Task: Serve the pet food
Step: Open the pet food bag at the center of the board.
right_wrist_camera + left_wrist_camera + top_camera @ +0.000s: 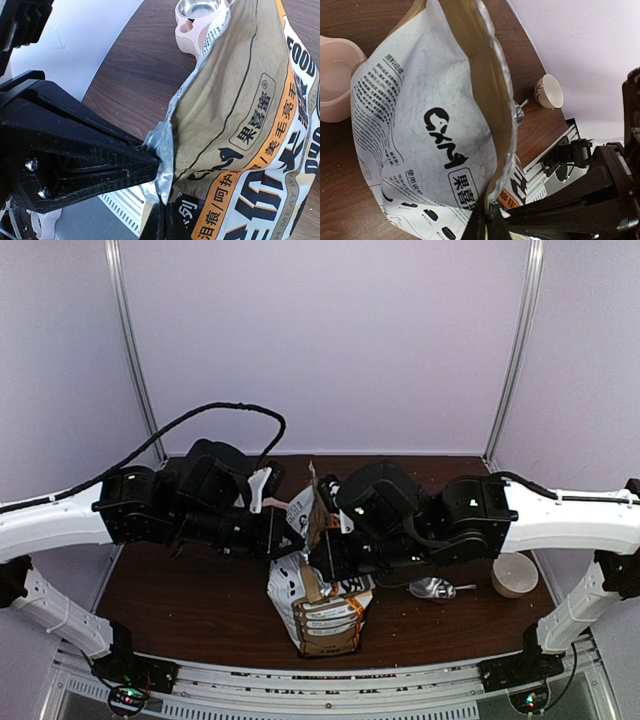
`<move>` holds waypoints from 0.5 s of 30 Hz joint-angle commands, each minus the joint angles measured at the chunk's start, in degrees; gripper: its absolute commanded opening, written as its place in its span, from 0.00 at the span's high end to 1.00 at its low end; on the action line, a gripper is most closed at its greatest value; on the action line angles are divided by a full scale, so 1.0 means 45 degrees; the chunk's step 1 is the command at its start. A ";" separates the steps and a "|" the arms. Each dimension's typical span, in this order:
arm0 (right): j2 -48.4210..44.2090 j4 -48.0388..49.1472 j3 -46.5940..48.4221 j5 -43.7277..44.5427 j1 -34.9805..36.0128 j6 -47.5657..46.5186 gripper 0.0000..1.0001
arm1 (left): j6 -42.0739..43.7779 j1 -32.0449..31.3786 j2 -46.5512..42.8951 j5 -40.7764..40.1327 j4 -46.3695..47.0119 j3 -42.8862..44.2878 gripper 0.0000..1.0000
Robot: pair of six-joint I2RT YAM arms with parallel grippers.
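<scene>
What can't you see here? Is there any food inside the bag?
Pet food: no view shows any; the white-grey-orange foil-lined bag hides its inside with its own walls.
Bag's mouth, top view: the black left arm and right arm cover it.
Pink double-basin feeder: cut by the left wrist view's edge, partly behind the bag in the right wrist view.

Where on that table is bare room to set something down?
Bare table front left, between the bag and the left arm's base. Crowded: middle, where left tool and right tool pinch the bag; scoop and cup sit right.
</scene>
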 commanded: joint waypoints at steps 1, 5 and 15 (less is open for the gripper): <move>0.0146 -0.1473 -0.0206 0.1055 -0.0222 -0.0139 1.00 | 0.0267 0.0249 -0.0264 -0.0799 -0.1634 -0.0294 1.00; 0.0642 -0.2831 0.0171 0.1922 -0.0211 -0.0008 1.00 | 0.0289 0.0266 -0.0261 -0.0879 -0.1782 -0.0276 1.00; 0.0662 -0.3305 0.0246 0.2357 -0.0215 0.0251 1.00 | 0.0351 0.0357 -0.0228 -0.0925 -0.1963 -0.0314 1.00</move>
